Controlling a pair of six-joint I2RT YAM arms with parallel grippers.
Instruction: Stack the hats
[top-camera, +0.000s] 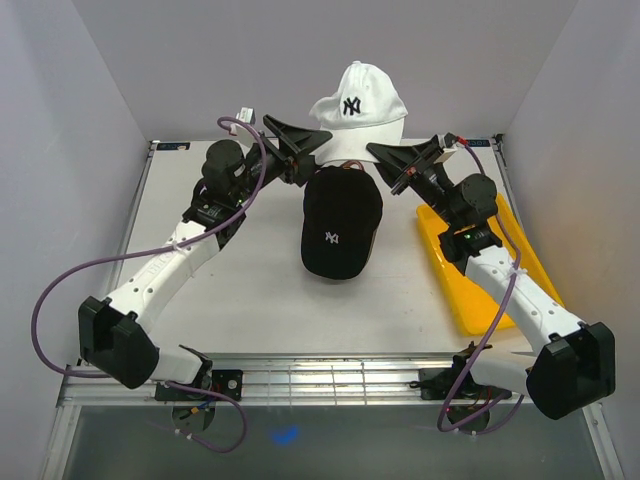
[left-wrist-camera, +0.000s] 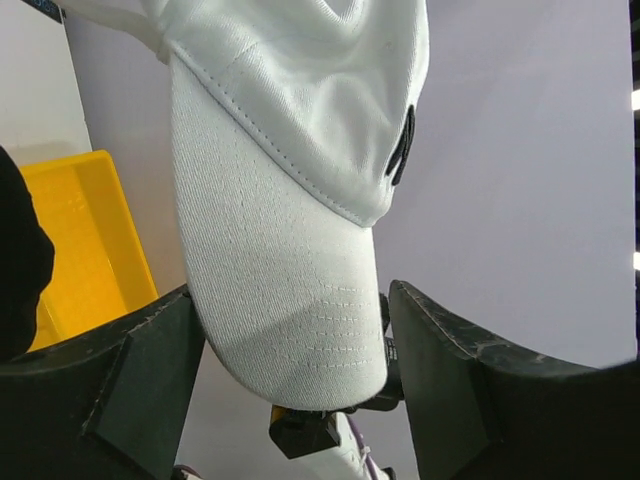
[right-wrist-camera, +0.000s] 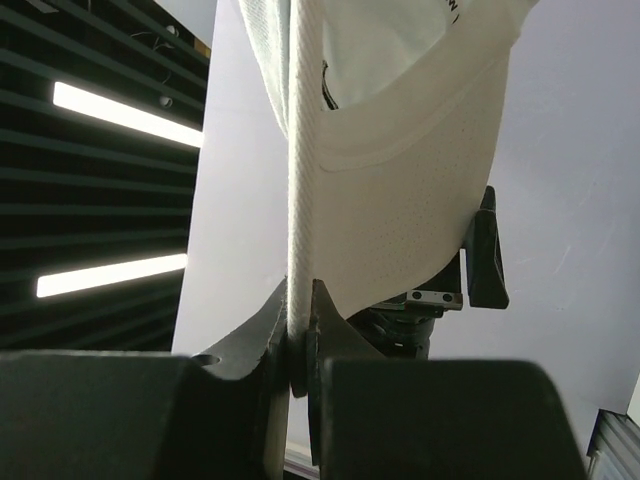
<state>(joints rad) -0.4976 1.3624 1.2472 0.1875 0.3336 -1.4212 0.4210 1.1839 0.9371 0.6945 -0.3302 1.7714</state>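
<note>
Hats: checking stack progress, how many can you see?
2: the white hat held aloft at the back, the black hat on the table centre; more may hide beneath it.

The near hat (top-camera: 341, 222) lies on the worktop (top-camera: 250, 300). The far hat (top-camera: 357, 103) is behind it. The tray (top-camera: 457, 290) is right of it.

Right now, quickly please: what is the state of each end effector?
Left end effector: open, one finger on each side of the white NY cap's brim.
Right end effector: closed on that cap's edge.
</note>
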